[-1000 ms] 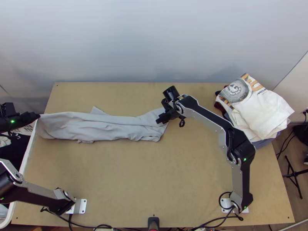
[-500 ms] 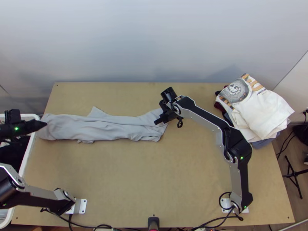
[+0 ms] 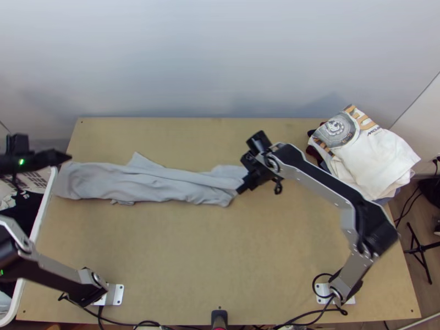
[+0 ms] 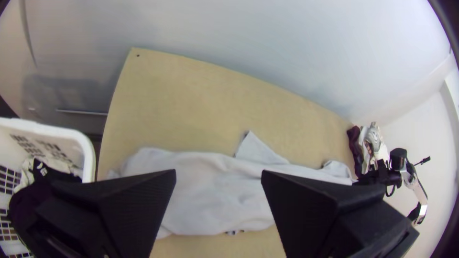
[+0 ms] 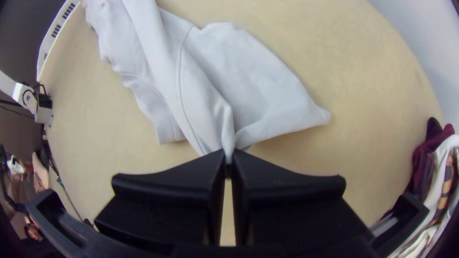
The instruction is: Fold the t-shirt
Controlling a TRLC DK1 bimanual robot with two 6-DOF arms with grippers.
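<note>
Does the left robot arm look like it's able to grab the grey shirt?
Probably yes: the left gripper is open near one end of the grey shirt, and nothing seems to block it. The right gripper pinches the other end.

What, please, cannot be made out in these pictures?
Pinched t-shirt tip: right wrist view, hidden by the right claw.
Layers under the white garment: top view, mostly covered.
Left arm, middle: top view, beyond left edge.
Part of the basket: left wrist view, cut by the edge.

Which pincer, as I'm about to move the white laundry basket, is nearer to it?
Left. The left pincer is near the white laundry basket; the right pincer is farther off, pinching the grey t-shirt.
</note>
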